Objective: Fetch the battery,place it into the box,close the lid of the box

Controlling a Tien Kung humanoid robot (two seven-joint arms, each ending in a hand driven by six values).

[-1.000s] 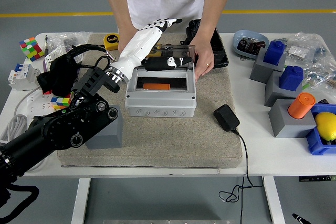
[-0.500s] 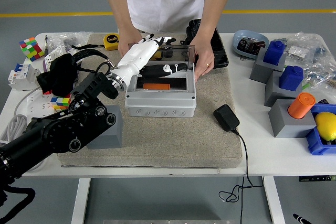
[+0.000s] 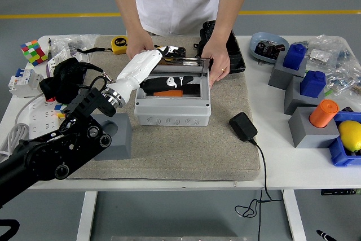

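Note:
A grey box (image 3: 172, 112) stands on the beige mat (image 3: 180, 150) at the table's middle. An orange battery (image 3: 168, 92) lies inside it. The smoky see-through lid (image 3: 192, 70) hangs tilted low over the opening. My left hand (image 3: 167, 52), white with a black arm behind it, lies across the lid's far left part with its fingers stretched out flat and nothing in their grasp. A person at the far side steadies the box: one hand (image 3: 218, 64) is on its right end, the other (image 3: 139, 49) at its far left corner. The right arm is out of view.
A black charger (image 3: 243, 126) with its cable lies right of the box. A grey block (image 3: 115, 134) sits by my left forearm. A black tray (image 3: 230, 55) is behind the box. Blue and grey blocks (image 3: 304, 86), an orange cylinder (image 3: 324, 113) and a lemon (image 3: 351, 135) crowd the right side.
My left hand has drawn back and down towards me, and the lid has swung down with it from nearly upright to low over the box. The person's hands stay at the box.

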